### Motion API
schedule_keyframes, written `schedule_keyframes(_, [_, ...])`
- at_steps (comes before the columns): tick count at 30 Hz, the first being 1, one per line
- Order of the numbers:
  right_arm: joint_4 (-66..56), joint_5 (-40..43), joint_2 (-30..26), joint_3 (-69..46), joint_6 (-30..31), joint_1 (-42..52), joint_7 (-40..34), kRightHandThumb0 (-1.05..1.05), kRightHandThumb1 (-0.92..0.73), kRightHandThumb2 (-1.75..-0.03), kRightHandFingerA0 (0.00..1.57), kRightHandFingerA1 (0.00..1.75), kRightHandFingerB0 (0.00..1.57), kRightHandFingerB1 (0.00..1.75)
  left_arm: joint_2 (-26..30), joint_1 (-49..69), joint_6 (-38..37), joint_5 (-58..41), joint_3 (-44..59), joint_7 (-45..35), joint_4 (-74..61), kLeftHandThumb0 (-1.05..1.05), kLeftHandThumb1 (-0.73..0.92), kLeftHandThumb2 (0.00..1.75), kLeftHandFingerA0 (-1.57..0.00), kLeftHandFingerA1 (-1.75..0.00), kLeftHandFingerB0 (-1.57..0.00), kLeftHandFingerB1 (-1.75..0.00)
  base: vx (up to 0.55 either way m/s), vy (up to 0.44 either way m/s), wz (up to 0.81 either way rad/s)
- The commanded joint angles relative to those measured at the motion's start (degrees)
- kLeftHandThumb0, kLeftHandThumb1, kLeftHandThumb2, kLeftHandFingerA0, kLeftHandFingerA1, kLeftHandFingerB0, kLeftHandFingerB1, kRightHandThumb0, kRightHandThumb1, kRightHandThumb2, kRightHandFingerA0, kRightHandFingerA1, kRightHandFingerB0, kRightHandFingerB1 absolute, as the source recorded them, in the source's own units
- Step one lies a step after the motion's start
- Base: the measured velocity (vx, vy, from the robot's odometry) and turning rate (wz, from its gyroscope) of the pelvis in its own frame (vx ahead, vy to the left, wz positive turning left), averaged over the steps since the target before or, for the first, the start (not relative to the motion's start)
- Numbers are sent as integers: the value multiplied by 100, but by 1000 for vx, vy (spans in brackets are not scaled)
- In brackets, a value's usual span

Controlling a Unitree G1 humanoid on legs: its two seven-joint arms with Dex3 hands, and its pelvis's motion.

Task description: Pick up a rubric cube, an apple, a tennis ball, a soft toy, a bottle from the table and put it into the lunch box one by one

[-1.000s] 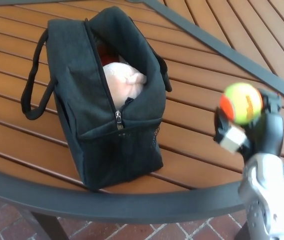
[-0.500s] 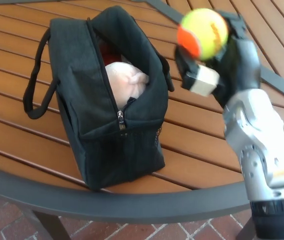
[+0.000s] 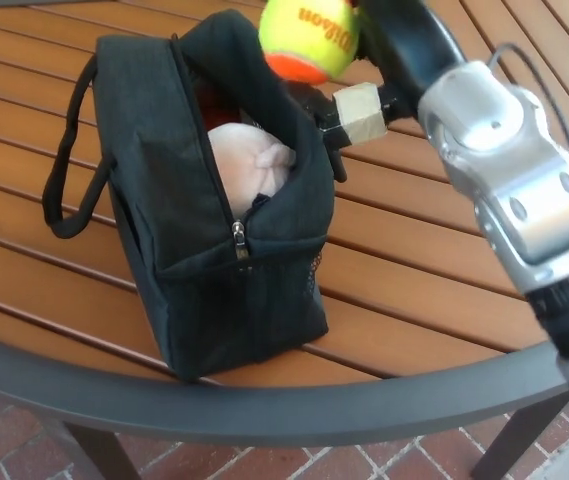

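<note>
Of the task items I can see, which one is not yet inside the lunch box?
The tennis ball: the right robot hand holds it above the open lunch box. The pale pink soft toy already lies inside, with something red behind it.

Slatted wooden table (image 3: 414, 250), brick floor (image 3: 294, 465)

The lunch box (image 3: 219, 210) stands on the worktop (image 3: 414, 270); inside lies the soft toy (image 3: 249, 165); the tennis ball (image 3: 309, 38) hangs at its one o'clock.

You are looking at a matt black woven-cloth lunch bag (image 3: 214, 270) sitting on a smooth brown slatted wooden table (image 3: 414, 270) rimmed in matt dark metal. A fuzzy yellow-and-orange felt tennis ball (image 3: 309, 40) is showing beside the glossy silver metal-looking forearm (image 3: 514, 180), and a soft pale-pink plush toy (image 3: 249, 165) is lying inside.
</note>
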Motion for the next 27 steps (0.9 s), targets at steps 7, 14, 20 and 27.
schedule_keyframes(7, [1387, -1604, -314, 1476, -237, -1558, 783, -31, -82, -73, 83, 150, 71, 84, -3, 62, -317, -144, 194, -149, -33, -18, 37, 122, -103, -136, -98, -119, 0, 0, 0])
schedule_keyframes(14, [2156, -2360, -163, 2327, -1064, -2125, 640, -30, -78, -72, 81, 152, 64, 74, 8, 64, -274, -36, 130, -58, -28, -20, 40, 118, -98, -142, -96, -122, 0, 0, 0])
schedule_keyframes(20, [3100, -2688, 502, 2730, -1280, -2708, 610, -33, -75, -67, 83, 164, 68, 71, -54, 104, -329, -97, 171, -116, -11, -17, 33, 124, -98, -144, -96, -122, 0, 0, 0])
schedule_keyframes(27, [3800, -2962, 1078, 2759, -1656, -2978, 319, -30, -62, -68, 87, 160, 78, 74, -7, 98, -256, -6, 68, -213, 29, -22, 34, 120, -99, -140, -94, -120, 0, 0, 0])
